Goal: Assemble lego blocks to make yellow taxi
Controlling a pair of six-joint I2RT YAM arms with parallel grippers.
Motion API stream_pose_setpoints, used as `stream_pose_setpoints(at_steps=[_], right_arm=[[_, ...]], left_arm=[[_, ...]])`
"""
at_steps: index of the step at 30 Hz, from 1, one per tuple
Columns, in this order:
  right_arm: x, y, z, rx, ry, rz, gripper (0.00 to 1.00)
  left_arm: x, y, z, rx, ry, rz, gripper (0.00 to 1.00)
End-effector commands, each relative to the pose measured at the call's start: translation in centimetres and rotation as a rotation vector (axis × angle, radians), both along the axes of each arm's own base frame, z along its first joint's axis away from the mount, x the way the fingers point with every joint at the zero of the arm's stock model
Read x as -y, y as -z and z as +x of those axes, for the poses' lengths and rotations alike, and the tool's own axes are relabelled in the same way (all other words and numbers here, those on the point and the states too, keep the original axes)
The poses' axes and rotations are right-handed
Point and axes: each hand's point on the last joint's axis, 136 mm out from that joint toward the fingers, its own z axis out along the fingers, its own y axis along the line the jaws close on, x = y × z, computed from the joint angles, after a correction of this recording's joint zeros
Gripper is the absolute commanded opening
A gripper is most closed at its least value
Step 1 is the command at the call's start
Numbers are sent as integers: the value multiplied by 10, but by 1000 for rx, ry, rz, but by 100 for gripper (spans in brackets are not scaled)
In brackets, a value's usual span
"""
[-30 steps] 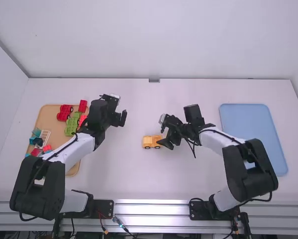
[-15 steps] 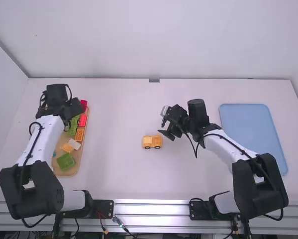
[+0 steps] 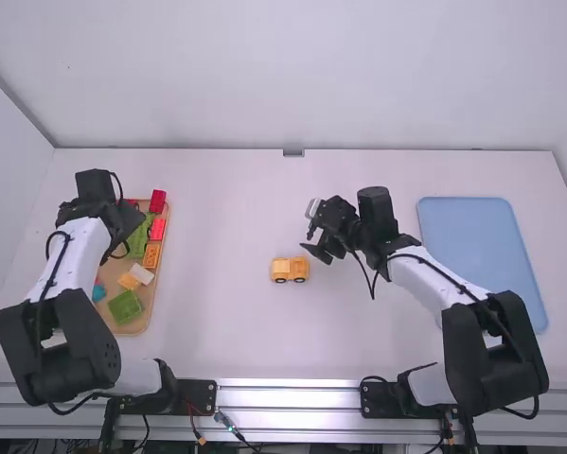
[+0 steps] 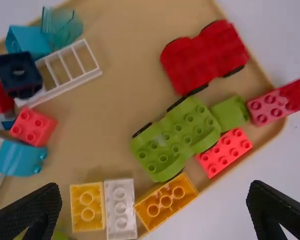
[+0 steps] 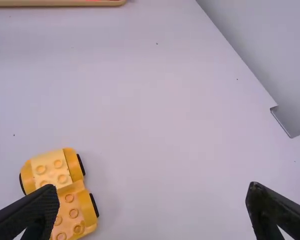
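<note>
Plainly, yellow wheeled base (image 3: 290,269) near, yet apart from, right end effector (image 3: 309,242).

Below the left gripper (image 3: 117,244), the tray (image 4: 102,120) offers bare floor between the white frame (image 4: 72,72) and the green base (image 4: 175,137); bricks crowd the rest. To that gripper's right, a broad open lane of table (image 3: 221,274) leads toward the right gripper (image 3: 317,238), whose near left side the yellow vehicle (image 3: 290,270) blocks. Beyond both grippers, bare table runs to the wall (image 3: 292,85).
</note>
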Motion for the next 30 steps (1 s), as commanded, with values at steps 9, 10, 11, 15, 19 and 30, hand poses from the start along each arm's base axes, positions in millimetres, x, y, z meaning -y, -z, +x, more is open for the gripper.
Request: stream_pose_setpoints(at_steps=[9, 10, 11, 15, 19, 30], right_arm=[[0, -6, 0, -1, 15, 20, 99], [0, -6, 0, -2, 16, 21, 99], [1, -6, 0, -4, 17, 21, 99], [1, -5, 0, -6, 17, 21, 99], [0, -6, 0, -1, 15, 21, 99], [-1, -9, 2, 14, 14, 29, 99]], left_arm=[[6, 48, -26, -195, -24, -69, 93], [7, 51, -27, -207, -24, -72, 93], [7, 54, -29, -221, -24, -77, 92], [9, 62, -36, -263, -28, -94, 90], [8, 67, -46, -288, -44, -108, 95], [11, 93, -60, -281, -51, -158, 76]])
